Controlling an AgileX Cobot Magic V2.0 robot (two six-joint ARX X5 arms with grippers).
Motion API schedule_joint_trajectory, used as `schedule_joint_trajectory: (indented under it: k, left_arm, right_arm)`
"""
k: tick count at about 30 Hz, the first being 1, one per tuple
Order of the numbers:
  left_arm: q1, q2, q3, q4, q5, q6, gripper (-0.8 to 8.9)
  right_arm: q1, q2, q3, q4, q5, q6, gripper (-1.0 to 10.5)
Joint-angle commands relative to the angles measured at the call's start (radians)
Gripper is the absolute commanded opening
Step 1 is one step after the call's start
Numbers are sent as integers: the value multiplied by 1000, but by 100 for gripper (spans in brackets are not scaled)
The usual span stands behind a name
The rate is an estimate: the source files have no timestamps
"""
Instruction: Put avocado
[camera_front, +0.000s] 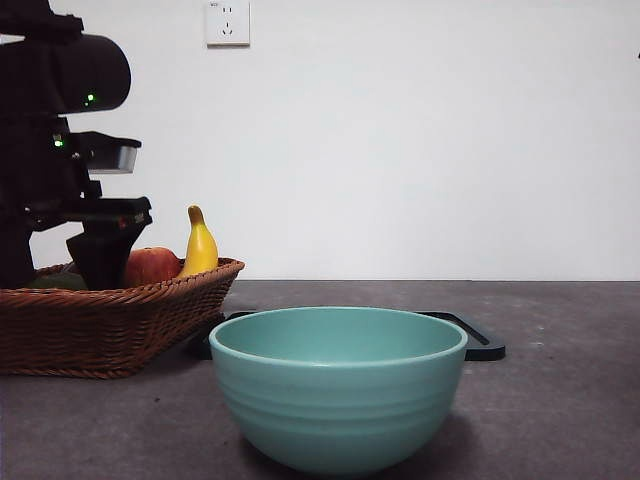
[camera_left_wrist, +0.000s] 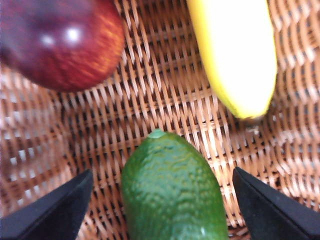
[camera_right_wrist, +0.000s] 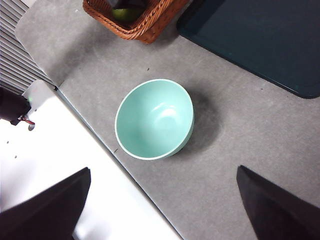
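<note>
Left gripper (camera_left_wrist: 160, 210): jaws spread wide, gripping nothing, lowered into the wicker basket (camera_left_wrist: 165, 100). The avocado (camera_left_wrist: 172, 192) lies on the basket floor between the jaws, clear of both. Its long axis runs straight away from the gripper, pointed tip at the far end. Beyond it lie a red apple (camera_left_wrist: 60, 42) and a banana (camera_left_wrist: 237, 55). Right gripper (camera_right_wrist: 162, 210): jaws wide apart, empty, high above the desk (camera_right_wrist: 250, 145), with the teal bowl (camera_right_wrist: 155, 120) below.

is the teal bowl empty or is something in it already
Empty. The right wrist view looks down into the teal bowl and shows only its bare inside; the avocado lies in the wicker basket.
</note>
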Motion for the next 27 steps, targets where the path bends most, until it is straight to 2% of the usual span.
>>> schedule_joint_trajectory:
  k: [1, 4, 7, 18, 24, 27]
  left_arm:
    - [-5, 31, 19, 0, -6, 5, 411]
    - [-6, 31, 19, -4, -6, 5, 300]
    - [-6, 31, 19, -11, -6, 5, 244]
    - [-26, -33, 75, -89, 6, 1, 242]
    - [-69, -156, 130, -136, 92, -11, 243]
    - [-116, -234, 134, -150, 175, -25, 243]
  right_arm:
    - [5, 8, 19, 10, -1, -1, 469]
    - [5, 8, 19, 10, -1, -1, 469]
    - [5, 8, 19, 10, -1, -1, 469]
    - [5, 8, 19, 10, 0, -1, 469]
    - [5, 8, 19, 10, 0, -1, 469]
    - [5, 8, 19, 10, 0, -1, 469]
